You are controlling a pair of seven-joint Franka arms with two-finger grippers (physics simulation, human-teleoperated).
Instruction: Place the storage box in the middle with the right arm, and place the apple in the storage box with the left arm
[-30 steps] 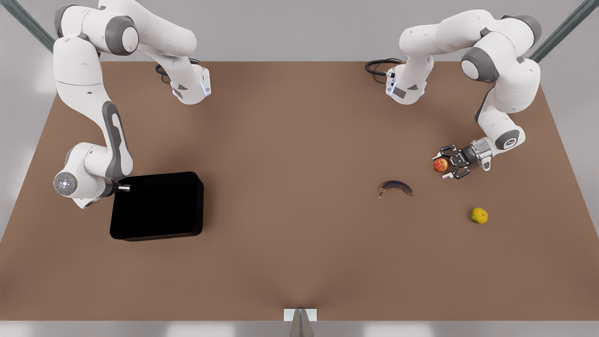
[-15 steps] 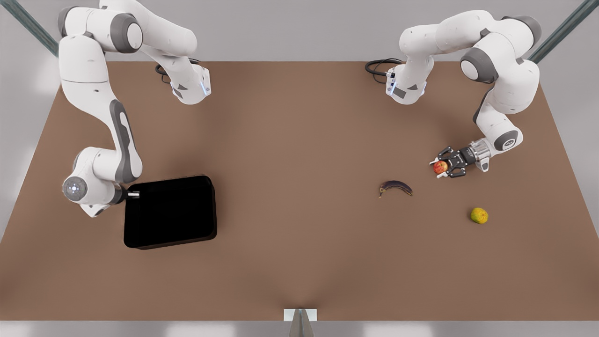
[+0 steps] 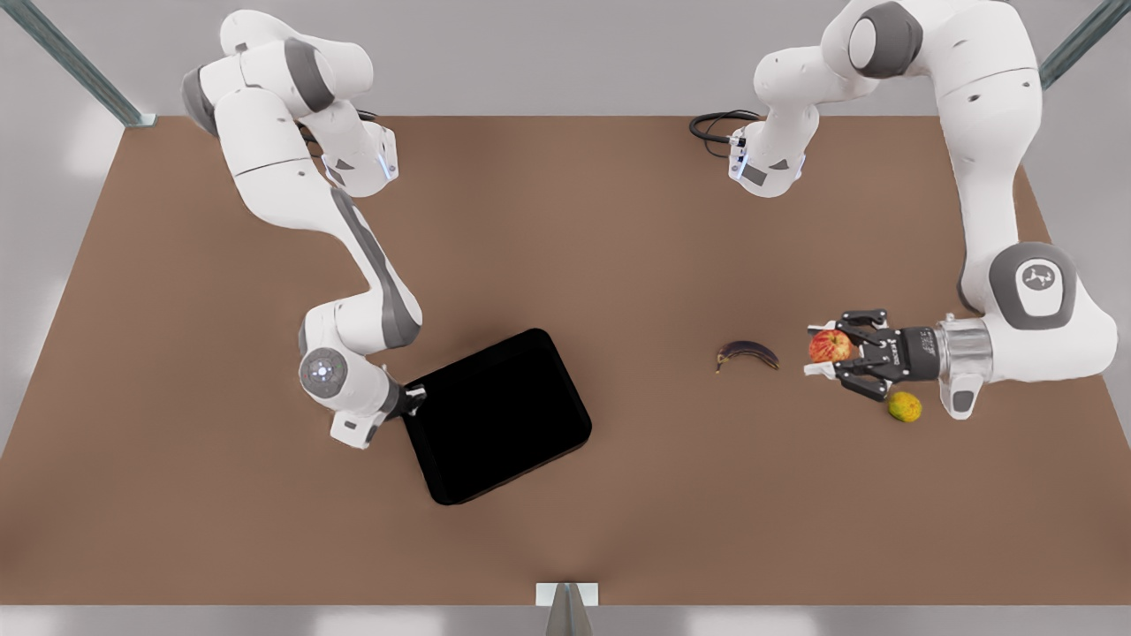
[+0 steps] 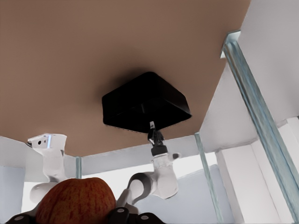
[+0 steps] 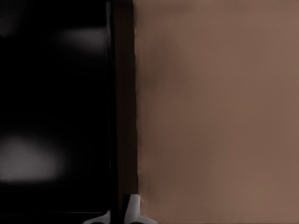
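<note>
Gripping the apple [image 3: 829, 346], left tool [image 3: 826, 352]; right tool [image 3: 413, 396] clamps storage box [image 3: 504, 413] rim.

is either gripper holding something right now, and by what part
Yes, both. The left gripper is shut on the apple, fingers on its sides. The right gripper is shut on the storage box at its rim, near a corner.

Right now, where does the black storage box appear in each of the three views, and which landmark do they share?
Front view: the storage box lies near the table's middle, tilted, the right claw on its corner.
Left wrist view: the box sits far off beyond the apple in the left claw.
Right wrist view: its wall lies beside the bare table.
Shared landmark: the brown table.
</note>
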